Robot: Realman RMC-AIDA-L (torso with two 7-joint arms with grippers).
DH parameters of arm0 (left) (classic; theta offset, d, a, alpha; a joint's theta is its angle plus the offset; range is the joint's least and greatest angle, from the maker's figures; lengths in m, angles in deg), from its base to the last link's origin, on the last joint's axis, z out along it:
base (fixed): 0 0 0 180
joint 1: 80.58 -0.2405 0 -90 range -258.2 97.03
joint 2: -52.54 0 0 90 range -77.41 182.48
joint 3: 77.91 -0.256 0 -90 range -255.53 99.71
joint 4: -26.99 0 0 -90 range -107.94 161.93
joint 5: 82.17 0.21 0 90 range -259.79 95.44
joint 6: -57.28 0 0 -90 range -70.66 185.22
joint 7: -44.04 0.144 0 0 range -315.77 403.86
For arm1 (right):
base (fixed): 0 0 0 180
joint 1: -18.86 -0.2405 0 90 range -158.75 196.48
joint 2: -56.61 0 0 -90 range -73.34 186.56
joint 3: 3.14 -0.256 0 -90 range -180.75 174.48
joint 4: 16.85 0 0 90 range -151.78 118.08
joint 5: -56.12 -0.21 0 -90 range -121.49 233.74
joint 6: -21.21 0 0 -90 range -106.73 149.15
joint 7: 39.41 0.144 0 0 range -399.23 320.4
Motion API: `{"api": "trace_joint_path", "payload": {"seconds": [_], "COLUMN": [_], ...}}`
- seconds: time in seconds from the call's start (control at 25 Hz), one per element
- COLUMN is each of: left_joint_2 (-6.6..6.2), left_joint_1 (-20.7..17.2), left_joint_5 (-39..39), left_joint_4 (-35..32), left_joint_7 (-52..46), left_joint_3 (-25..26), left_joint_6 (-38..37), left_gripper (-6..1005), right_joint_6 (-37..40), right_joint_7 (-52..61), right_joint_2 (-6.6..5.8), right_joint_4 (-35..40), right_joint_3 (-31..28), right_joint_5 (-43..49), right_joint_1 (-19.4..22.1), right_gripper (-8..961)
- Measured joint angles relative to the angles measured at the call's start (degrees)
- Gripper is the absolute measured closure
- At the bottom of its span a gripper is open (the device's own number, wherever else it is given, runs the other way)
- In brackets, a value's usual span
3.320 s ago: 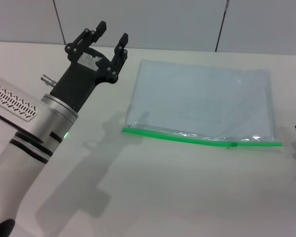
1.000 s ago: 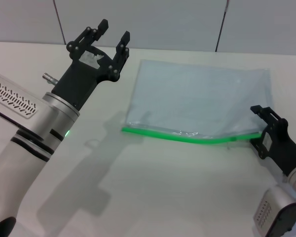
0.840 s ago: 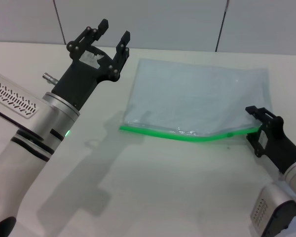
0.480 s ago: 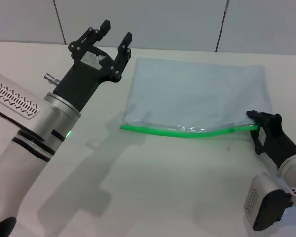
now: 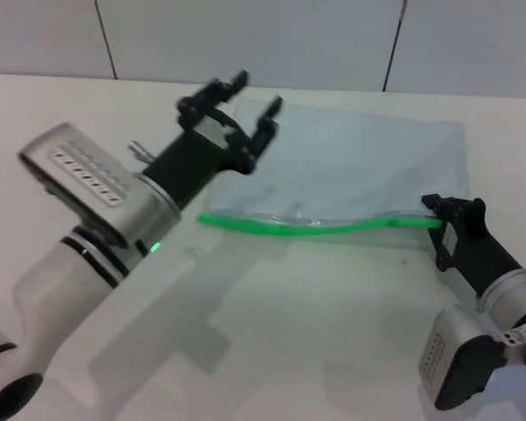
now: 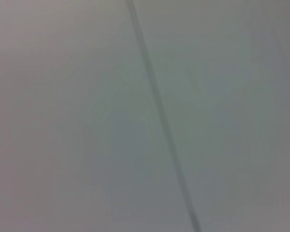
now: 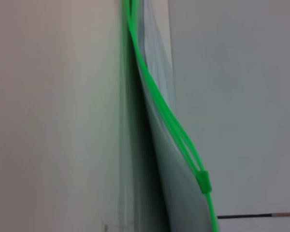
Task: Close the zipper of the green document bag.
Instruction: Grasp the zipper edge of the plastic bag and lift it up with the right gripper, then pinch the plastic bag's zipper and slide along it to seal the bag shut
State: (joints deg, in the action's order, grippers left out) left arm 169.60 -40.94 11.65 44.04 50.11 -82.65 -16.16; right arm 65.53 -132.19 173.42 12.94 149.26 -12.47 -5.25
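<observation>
The green document bag [image 5: 359, 171] lies flat on the white table, a pale blue-grey pouch. Its zipper [image 5: 316, 228] runs as a bright green strip along the near long edge, bowed and lifted at its right end. My right gripper [image 5: 445, 219] is shut on that right end of the strip. In the right wrist view the zipper [image 7: 157, 99] splits into two strands, with the small green slider [image 7: 203, 182] close to the camera. My left gripper [image 5: 258, 91] hangs open above the bag's far left corner, touching nothing. The left wrist view shows none of these things.
The white table [image 5: 272, 351] stretches toward me in front of the bag. Grey wall panels [image 5: 245, 35] with dark seams stand behind the table's far edge. My left forearm [image 5: 105, 202] crosses the table's left side.
My left arm has swung right, so its open gripper now hovers over the bag's far left corner. The right gripper holds the strip's end a little further left, and the bag has shifted left.
</observation>
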Motion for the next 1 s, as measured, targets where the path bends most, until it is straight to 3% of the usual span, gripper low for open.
{"api": "trace_joint_path", "payload": {"seconds": [0.32,0.6,0.8,1.0], "left_joint_2": [0.09,0.19,0.34,0.52], "left_joint_1": [3.0,4.3,4.6,4.7], "left_joint_5": [4.4,11.3,12.3,11.9], "left_joint_4": [0.5,0.8,2.6,5.8], "left_joint_7": [0.4,1.0,6.9,18.1], "left_joint_3": [-4.6,-5.5,-5.4,-0.8], "left_joint_6": [6.0,11.3,15.3,20.2], "left_gripper": [500,500,501,501], "right_joint_6": [0.4,0.4,0.5,0.5], "right_joint_7": [0.0,0.1,0.3,0.6], "right_joint_2": [-0.01,0.0,0.0,0.0], "right_joint_4": [0.9,1.0,1.0,1.0], "right_joint_3": [0.7,0.7,0.7,0.7], "right_joint_5": [0.0,-0.3,-0.5,-0.5], "right_joint_1": [-0.3,-1.3,-1.7,-1.8], "right_gripper": [905,904,903,903]}}
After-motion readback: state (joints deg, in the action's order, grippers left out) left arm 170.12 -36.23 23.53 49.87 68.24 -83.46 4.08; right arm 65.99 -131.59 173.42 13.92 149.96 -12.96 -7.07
